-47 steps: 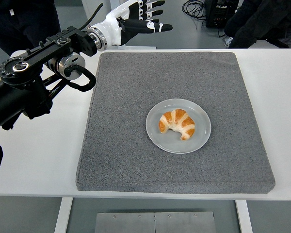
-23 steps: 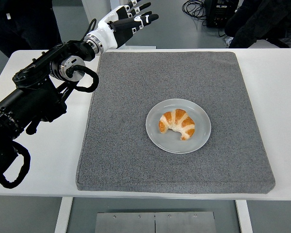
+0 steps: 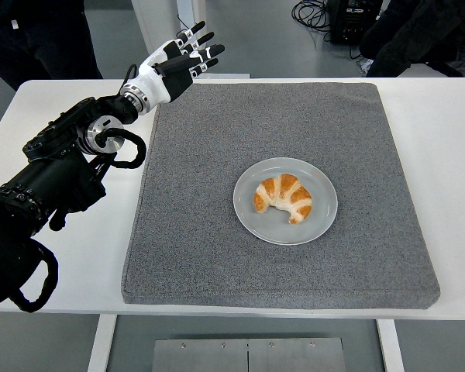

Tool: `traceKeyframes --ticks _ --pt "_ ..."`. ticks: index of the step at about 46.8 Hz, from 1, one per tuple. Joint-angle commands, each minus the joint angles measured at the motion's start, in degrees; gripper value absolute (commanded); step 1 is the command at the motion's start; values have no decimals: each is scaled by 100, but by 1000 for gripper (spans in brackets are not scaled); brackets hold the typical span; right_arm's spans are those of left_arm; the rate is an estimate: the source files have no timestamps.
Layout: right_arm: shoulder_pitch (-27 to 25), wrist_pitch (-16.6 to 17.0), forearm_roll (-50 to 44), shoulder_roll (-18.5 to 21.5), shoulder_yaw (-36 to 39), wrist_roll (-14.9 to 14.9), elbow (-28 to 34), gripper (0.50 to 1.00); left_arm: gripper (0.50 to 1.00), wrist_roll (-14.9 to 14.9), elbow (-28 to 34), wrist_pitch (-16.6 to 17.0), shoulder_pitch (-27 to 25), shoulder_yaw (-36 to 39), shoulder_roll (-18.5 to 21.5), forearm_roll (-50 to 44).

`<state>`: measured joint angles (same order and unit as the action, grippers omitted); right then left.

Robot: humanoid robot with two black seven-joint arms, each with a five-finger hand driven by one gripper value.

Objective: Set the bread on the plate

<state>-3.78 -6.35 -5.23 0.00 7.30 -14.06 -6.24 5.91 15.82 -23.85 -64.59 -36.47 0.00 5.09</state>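
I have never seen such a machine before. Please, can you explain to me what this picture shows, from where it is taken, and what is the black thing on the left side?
The picture comes from a camera high on a robot, looking down over a white table. The black thing is the robot's left arm. It ends in a left hand with five fingers, white and black, raised near the far left corner of a grey mat. The fingers are spread and hold nothing. The right arm is not in the picture.

On the mat stands a grey plate, and on it lies the bread, a croissant. So the bread is already on the plate. At the top edge you see dark clothing of people standing behind the table.
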Motion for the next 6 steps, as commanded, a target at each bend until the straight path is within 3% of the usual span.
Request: traceKeyframes --ticks 1,6 --pt "0 -16 -4 0 0 0 0 1000 996 42 -27 12 -10 9 0 1" --pt "0 -16 -4 0 0 0 61 1000 998 68 -35 12 -10 35 0 1"
